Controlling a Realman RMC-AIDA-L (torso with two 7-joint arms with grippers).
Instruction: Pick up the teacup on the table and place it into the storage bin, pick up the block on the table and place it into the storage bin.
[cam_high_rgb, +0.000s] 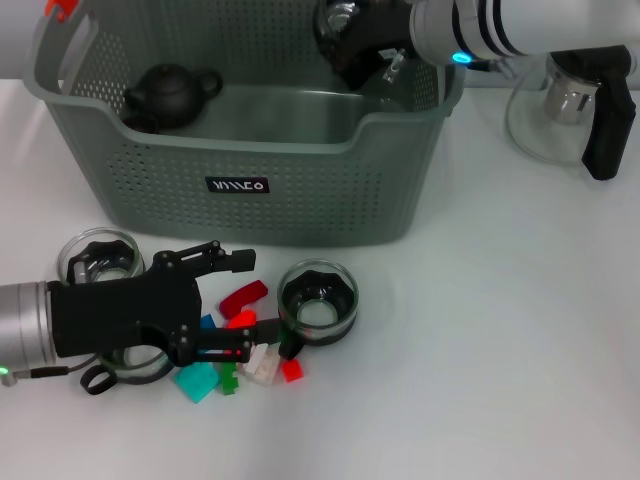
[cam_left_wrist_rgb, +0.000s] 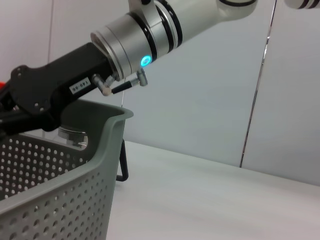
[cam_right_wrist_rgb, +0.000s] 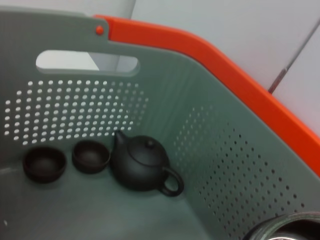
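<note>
The grey-green storage bin (cam_high_rgb: 300, 190) stands at the back centre of the white table. My right gripper (cam_high_rgb: 350, 42) hangs over the bin's back right corner, shut on a glass teacup (cam_high_rgb: 338, 18) whose rim (cam_right_wrist_rgb: 287, 227) shows in the right wrist view. At the front left, my left gripper (cam_high_rgb: 248, 302) hovers well above a heap of blocks, open, with a red block (cam_high_rgb: 243, 297) on the table below. Teal (cam_high_rgb: 197, 381), white (cam_high_rgb: 262, 362) and small red (cam_high_rgb: 291, 370) blocks lie beside it. Another glass teacup (cam_high_rgb: 318, 300) stands just right of the left gripper.
Inside the bin sit a black teapot (cam_right_wrist_rgb: 145, 165) and two small dark cups (cam_right_wrist_rgb: 44, 164). A glass teapot (cam_high_rgb: 560, 100) with a black handle stands at the back right. One more glass cup (cam_high_rgb: 98, 257) is at the left, and another is partly hidden under my left arm.
</note>
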